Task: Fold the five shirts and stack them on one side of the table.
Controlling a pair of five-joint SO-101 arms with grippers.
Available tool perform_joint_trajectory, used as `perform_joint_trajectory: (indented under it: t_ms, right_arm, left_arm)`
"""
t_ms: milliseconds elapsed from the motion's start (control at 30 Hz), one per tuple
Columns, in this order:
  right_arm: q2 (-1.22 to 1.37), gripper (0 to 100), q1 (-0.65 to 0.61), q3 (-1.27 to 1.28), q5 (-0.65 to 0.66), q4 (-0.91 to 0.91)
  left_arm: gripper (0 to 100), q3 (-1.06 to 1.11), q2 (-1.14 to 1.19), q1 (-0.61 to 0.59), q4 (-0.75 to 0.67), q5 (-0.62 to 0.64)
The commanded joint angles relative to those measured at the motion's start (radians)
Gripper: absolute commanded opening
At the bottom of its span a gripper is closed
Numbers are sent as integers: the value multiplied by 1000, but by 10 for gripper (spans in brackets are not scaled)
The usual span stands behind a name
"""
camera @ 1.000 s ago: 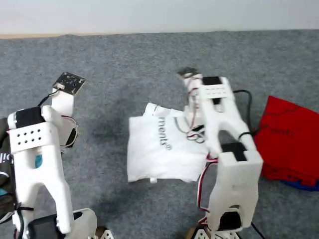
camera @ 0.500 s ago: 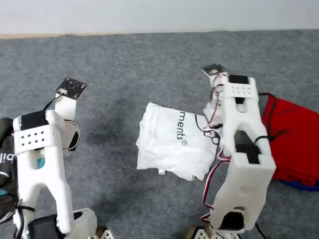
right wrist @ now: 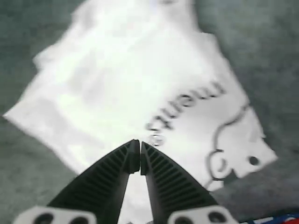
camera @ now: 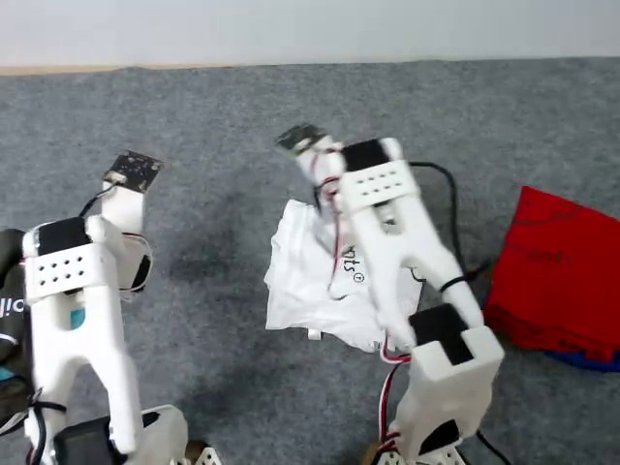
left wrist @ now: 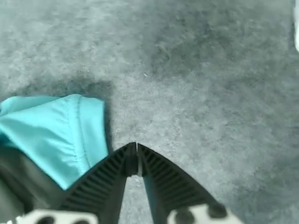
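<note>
A white shirt (camera: 305, 281) with dark print lies loosely folded and rumpled on the grey carpeted table (camera: 213, 116), near the middle. The right arm (camera: 387, 223) stretches over it. In the right wrist view the white shirt (right wrist: 121, 84) lies beneath my right gripper (right wrist: 140, 156), whose fingers are shut with no cloth between them. A folded red shirt (camera: 552, 276) lies at the right edge on top of a blue one (camera: 586, 360). My left gripper (left wrist: 137, 161) is shut over bare carpet, beside a teal shirt (left wrist: 51, 135).
The left arm (camera: 77, 291) stands at the table's left side. Bare carpet stretches across the far half of the table and between the two arms. A pale wall (camera: 310, 29) bounds the far edge.
The right arm first dragged the white shirt to the right, then swung back left over it; the shirt now looks more rumpled. The left arm has barely moved.
</note>
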Motion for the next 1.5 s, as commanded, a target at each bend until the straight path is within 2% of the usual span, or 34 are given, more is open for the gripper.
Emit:
perform_joint_trajectory:
  t_ms: [0, 300, 400, 500, 733, 1000, 1233, 1467]
  right_arm:
    - [-1, 11, -74, -44, 6, 28]
    - [222, 11, -260, -51, 5, -8]
    - [262, 11, -282, -51, 5, -61]
    - [263, 11, -266, -94, 8, -84]
    - [251, 15, -180, -371, 11, -18]
    - [426, 15, -110, -454, 12, -168]
    - [398, 11, -168, -454, 11, 45]
    - [292, 10, -176, -454, 11, 185]
  left_arm:
    - [6, -8, -35, -43, -46, 38]
    - [6, -4, -34, -115, -64, 69]
    - [6, -4, -34, -132, -64, 69]
    - [6, -2, -34, -133, -61, 69]
    - [6, 22, -34, -130, -64, 80]
    - [6, 51, -38, -132, -74, 103]
    - [6, 45, -40, -132, -78, 100]
    - [6, 44, -37, -130, -78, 100]
